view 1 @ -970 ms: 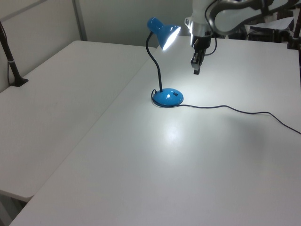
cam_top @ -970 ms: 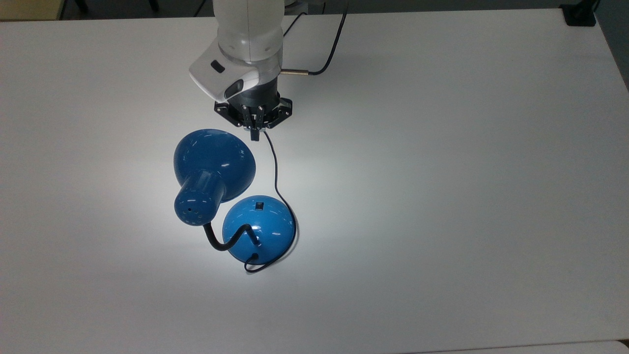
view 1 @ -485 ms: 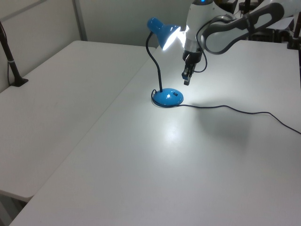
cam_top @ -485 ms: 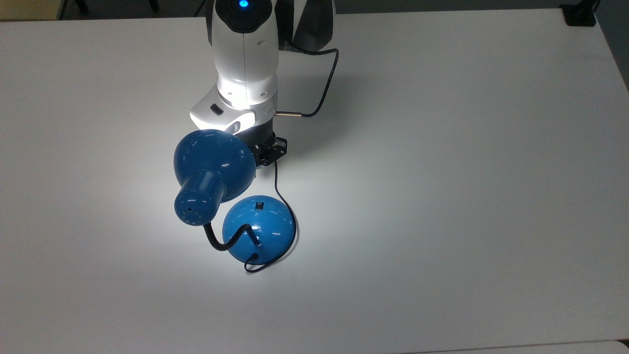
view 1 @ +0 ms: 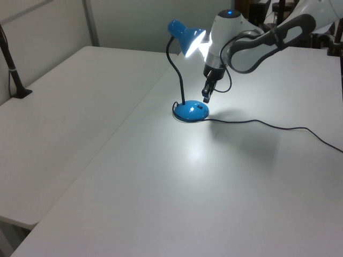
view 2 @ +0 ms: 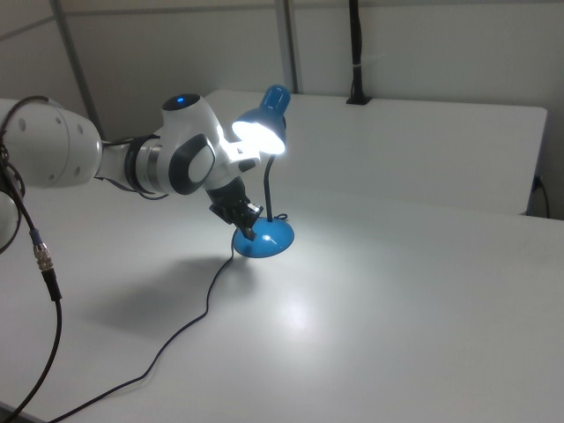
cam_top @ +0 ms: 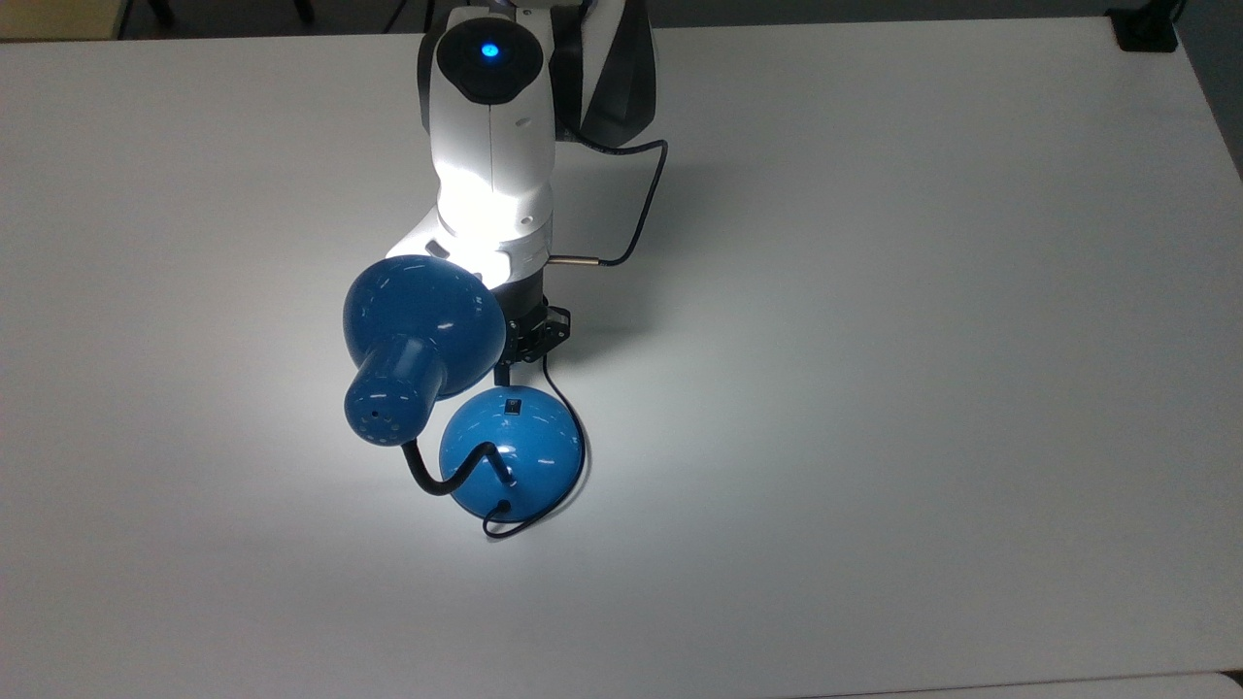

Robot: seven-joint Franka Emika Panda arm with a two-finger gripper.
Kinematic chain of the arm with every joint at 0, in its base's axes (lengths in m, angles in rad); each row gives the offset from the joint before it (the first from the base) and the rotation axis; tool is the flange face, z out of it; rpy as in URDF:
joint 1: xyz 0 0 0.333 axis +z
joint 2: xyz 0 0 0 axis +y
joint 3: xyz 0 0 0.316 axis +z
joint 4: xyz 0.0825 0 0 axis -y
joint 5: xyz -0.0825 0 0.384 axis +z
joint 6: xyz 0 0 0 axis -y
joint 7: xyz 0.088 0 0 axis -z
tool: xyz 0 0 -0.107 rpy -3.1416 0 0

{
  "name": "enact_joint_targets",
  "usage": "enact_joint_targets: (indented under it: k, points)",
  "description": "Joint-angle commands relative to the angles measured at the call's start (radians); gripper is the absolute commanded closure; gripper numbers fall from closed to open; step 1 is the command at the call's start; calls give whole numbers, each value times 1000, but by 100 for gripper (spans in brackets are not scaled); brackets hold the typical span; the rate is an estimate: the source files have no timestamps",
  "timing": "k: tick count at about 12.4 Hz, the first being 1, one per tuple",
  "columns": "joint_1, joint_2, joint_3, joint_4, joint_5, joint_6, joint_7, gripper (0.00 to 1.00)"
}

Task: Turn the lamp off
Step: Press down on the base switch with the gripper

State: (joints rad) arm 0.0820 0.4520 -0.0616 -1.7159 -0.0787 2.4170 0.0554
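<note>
Blue desk lamp [view 1: 185, 69] stands mid-table [cam_top: 923, 388], lit, shade [cam_top: 419, 313] overhanging the arm's wrist. Risk: wrist bumps shade or snags cord [cam_top: 547, 361] on descent, shoving the base [cam_top: 512, 451] off-line. Gripper [view 1: 206, 98] hovers just above rocker switch [cam_top: 513, 405]; fingertips partly hidden under the shade in top view, but they're closed.

White table [cam_top: 874, 291]: lamp [cam_top: 512, 451], cord [view 1: 268, 124] on it.

Arm [view 1: 252, 40] bent fwd, wrist angled down, claw [view 1: 206, 98] tip low
</note>
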Motion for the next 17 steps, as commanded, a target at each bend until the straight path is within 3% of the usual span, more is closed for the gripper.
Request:
enact_joint_targets:
  k: [1, 11, 17]
  points:
    - [2, 27, -4, 2, 20, 63, -23, 100]
    - [-2, 51, 9, -14, 14, 93, -25, 100]
    - [-2, 13, 11, -59, 11, 59, -28, 100]
